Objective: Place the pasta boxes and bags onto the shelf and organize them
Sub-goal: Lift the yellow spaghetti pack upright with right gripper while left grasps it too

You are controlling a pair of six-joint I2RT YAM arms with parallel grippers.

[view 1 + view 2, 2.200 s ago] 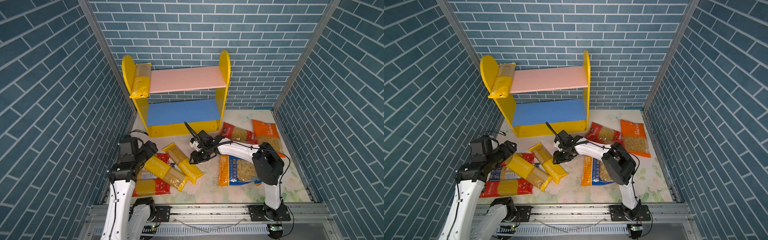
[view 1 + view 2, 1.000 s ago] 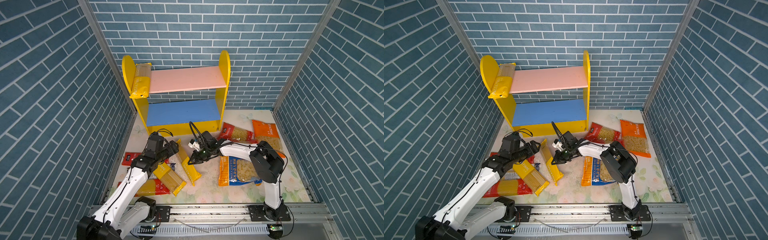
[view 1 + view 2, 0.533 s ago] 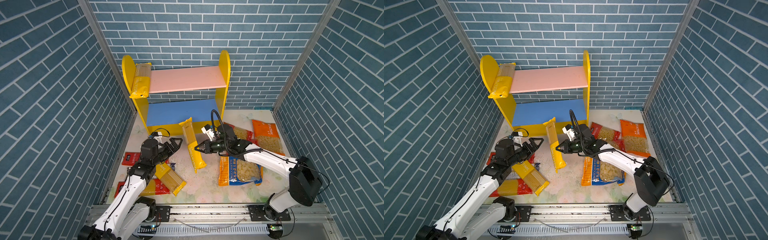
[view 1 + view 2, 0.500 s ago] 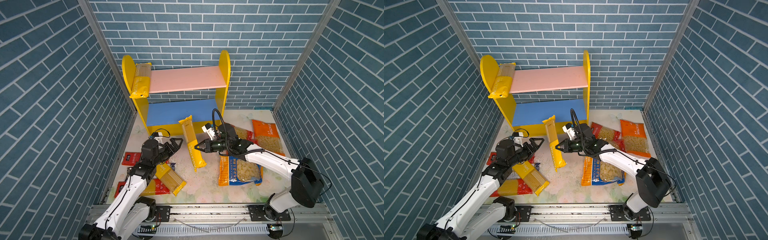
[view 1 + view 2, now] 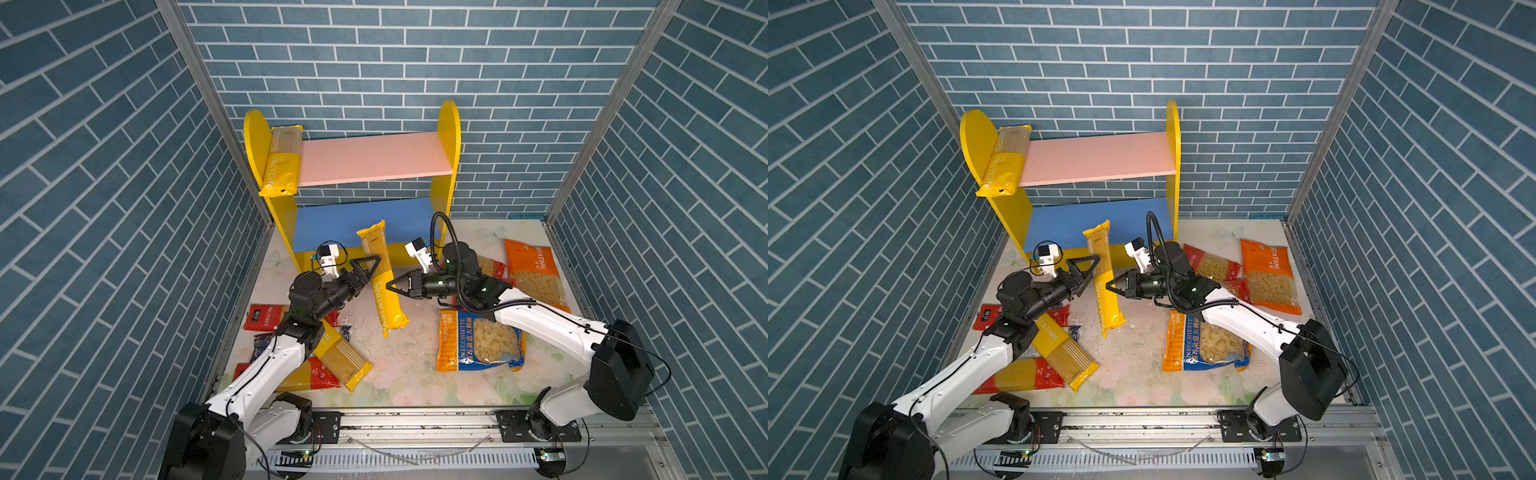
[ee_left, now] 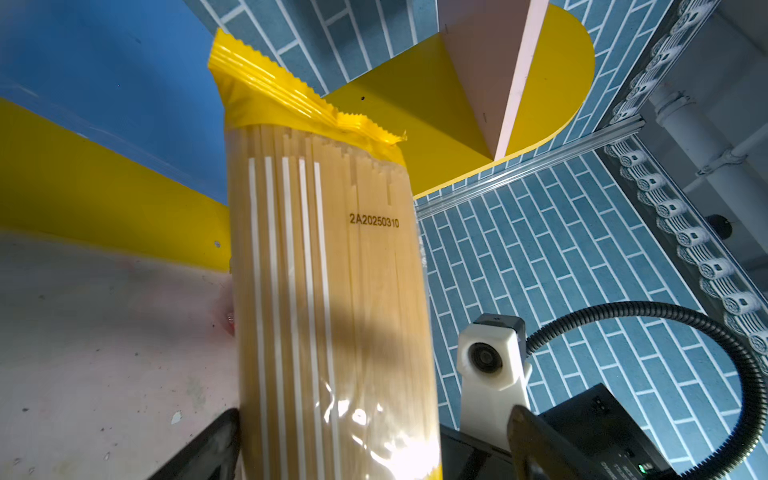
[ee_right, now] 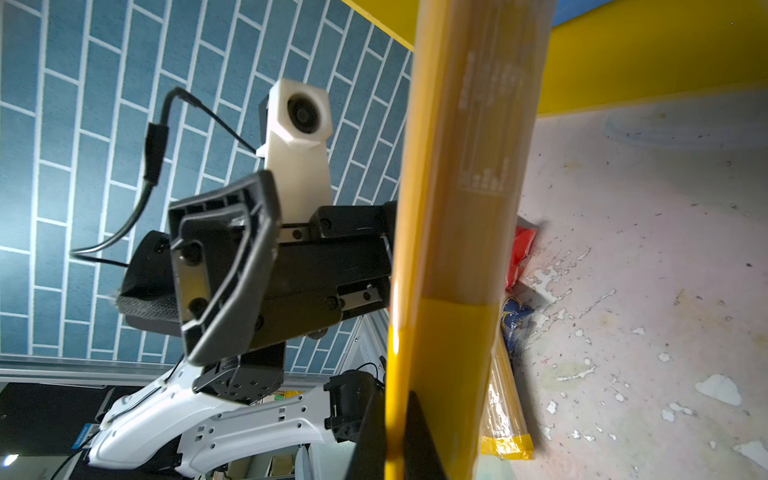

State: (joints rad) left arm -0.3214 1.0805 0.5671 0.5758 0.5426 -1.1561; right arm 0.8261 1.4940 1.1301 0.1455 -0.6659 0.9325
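Both arms reach inward toward each other, left hand (image 5: 371,270) spread wide, right hand (image 5: 390,286) pinched tight.

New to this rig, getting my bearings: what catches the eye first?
A yellow spaghetti pack stands nearly upright before the shelf, pinched by the shut right gripper, the open left gripper straddling it. Another yellow pack lies at the left end of the pink upper board; more packs litter the table.

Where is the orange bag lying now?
In both top views, the orange bag lies on the table's far right, just right of the red bag.
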